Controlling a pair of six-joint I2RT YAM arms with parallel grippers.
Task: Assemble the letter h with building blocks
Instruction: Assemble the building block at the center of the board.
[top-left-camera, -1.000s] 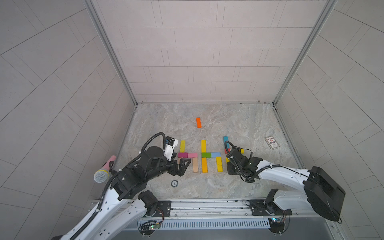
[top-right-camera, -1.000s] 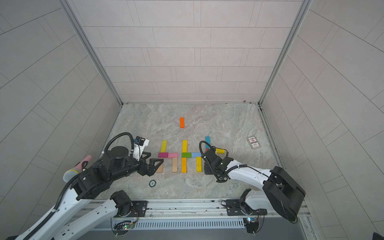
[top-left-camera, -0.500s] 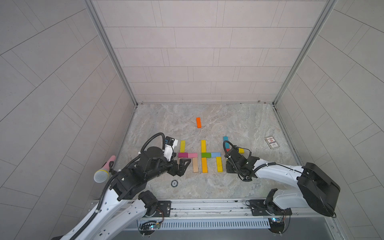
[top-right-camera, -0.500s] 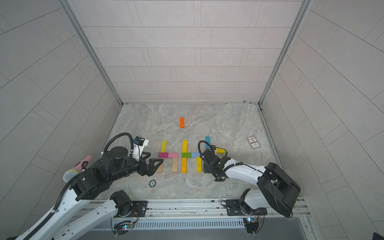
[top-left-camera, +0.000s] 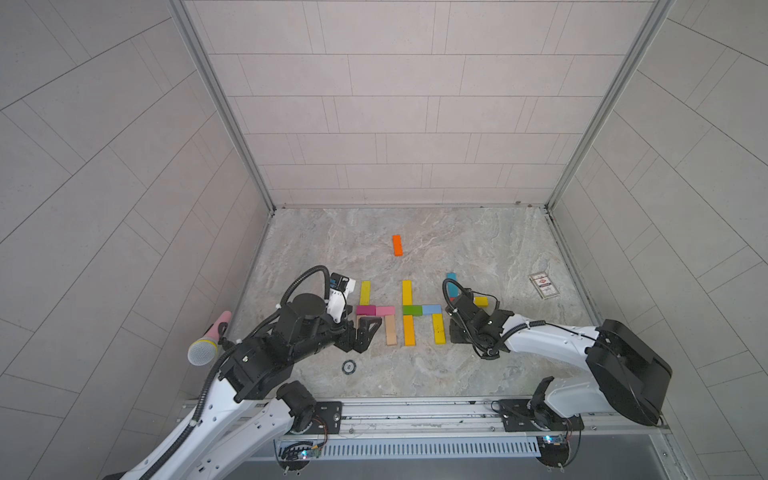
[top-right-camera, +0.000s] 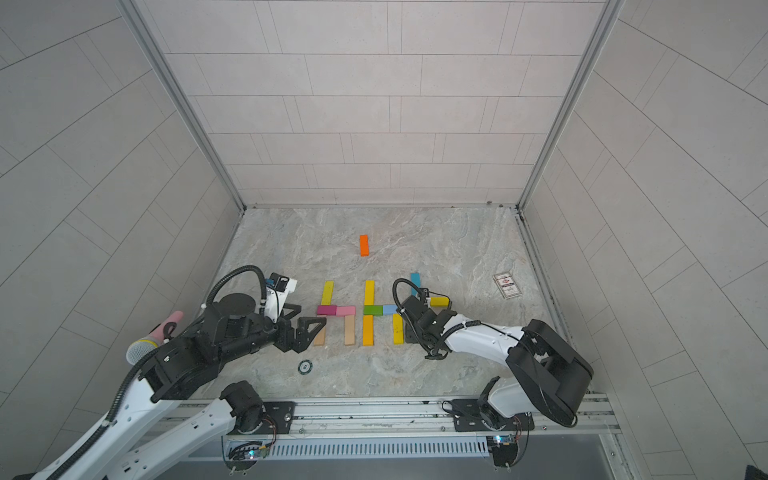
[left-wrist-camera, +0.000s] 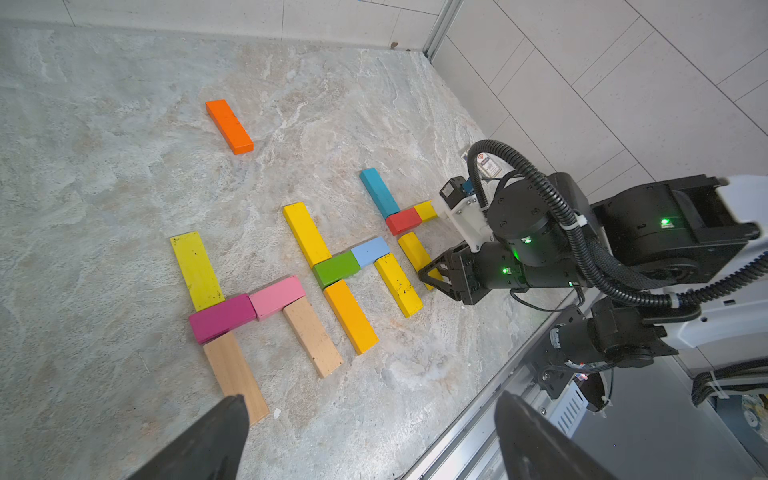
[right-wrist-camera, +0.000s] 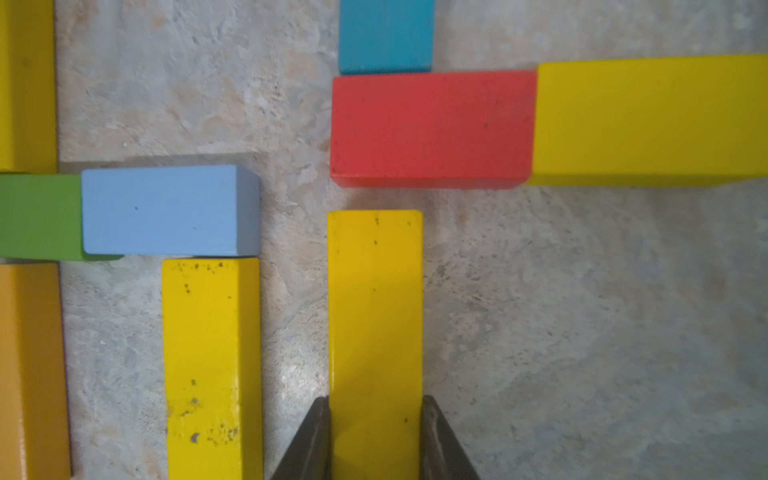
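Your right hand clamps a long yellow block, its free end just short of the red block. Your left hand is spread wide, empty.

Building blocks in all: 15
Yellow block, one greenish: 5
Plain wood block: 2
Amber block: 1
Orange block: 1
Red block: 1
Green block: 1
Light blue block: 1
Teal block: 1
Pink block: 1
Magenta block: 1
White card: 1
Round disc: 1
Microphone: 1
Robot arm: 2
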